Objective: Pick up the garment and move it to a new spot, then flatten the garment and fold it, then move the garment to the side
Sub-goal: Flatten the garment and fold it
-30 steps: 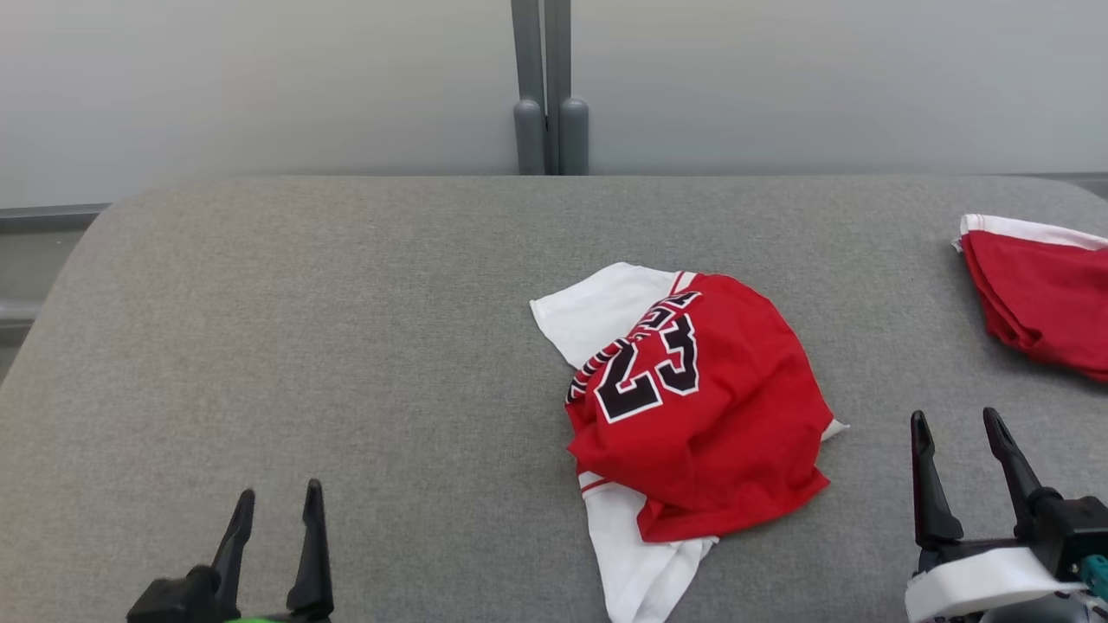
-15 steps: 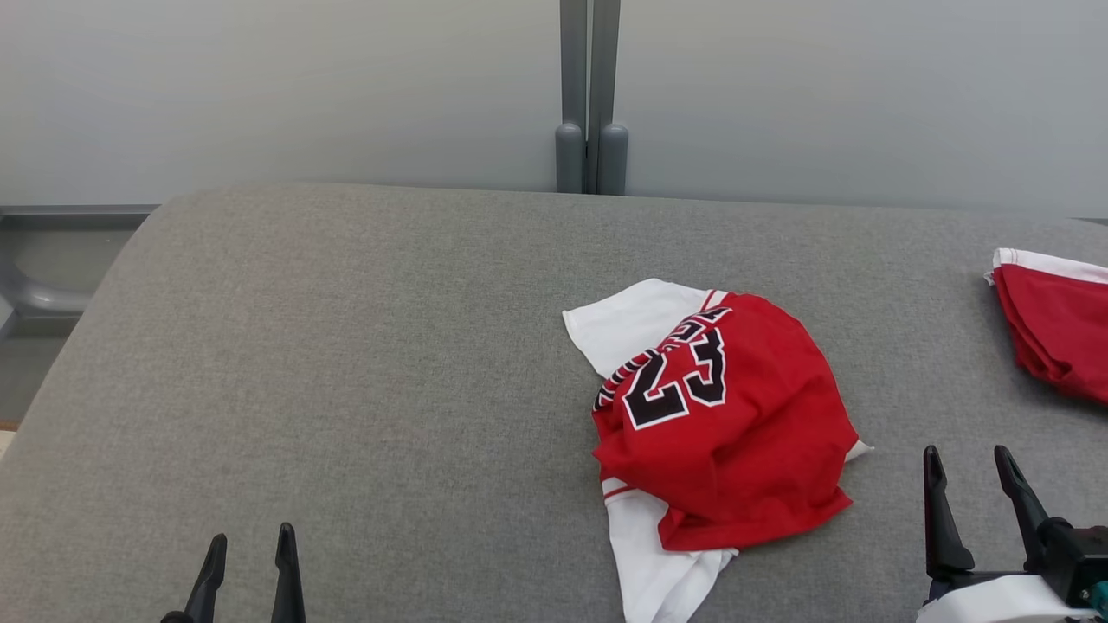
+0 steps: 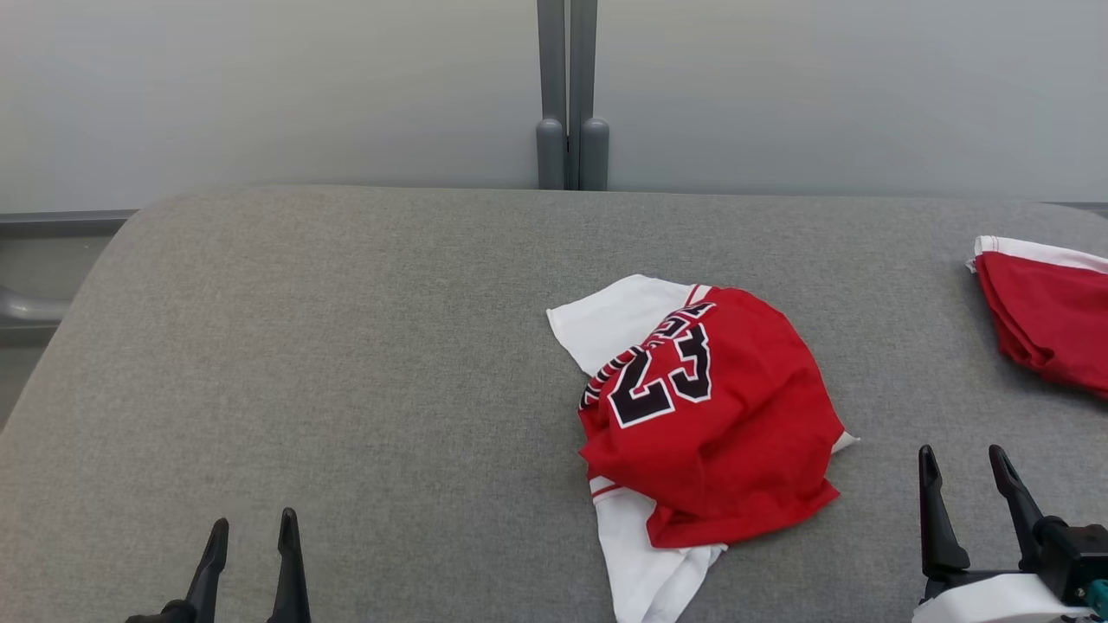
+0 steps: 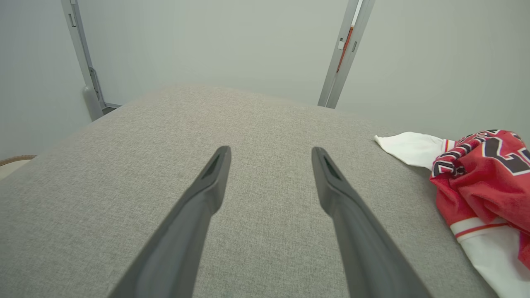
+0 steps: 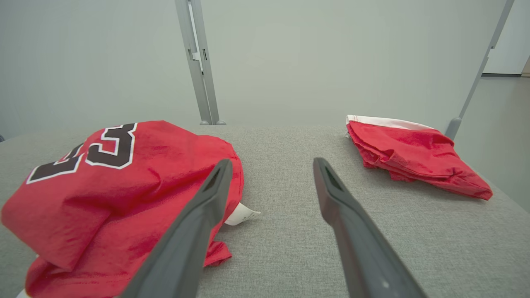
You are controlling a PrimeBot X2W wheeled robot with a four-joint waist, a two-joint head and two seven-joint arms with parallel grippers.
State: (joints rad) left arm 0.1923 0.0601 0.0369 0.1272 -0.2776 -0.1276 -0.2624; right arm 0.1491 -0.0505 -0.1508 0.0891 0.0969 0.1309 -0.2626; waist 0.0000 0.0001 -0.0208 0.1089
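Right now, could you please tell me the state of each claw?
Left claw: open, holding nothing.
Right claw: open, holding nothing.

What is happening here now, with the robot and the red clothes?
Nothing is held yet. A crumpled red and white jersey lies on the grey padded surface, a little right of the middle. The left pincer and the right pincer are both open near the front edge, apart from the cloth. A second red garment lies at the far right.
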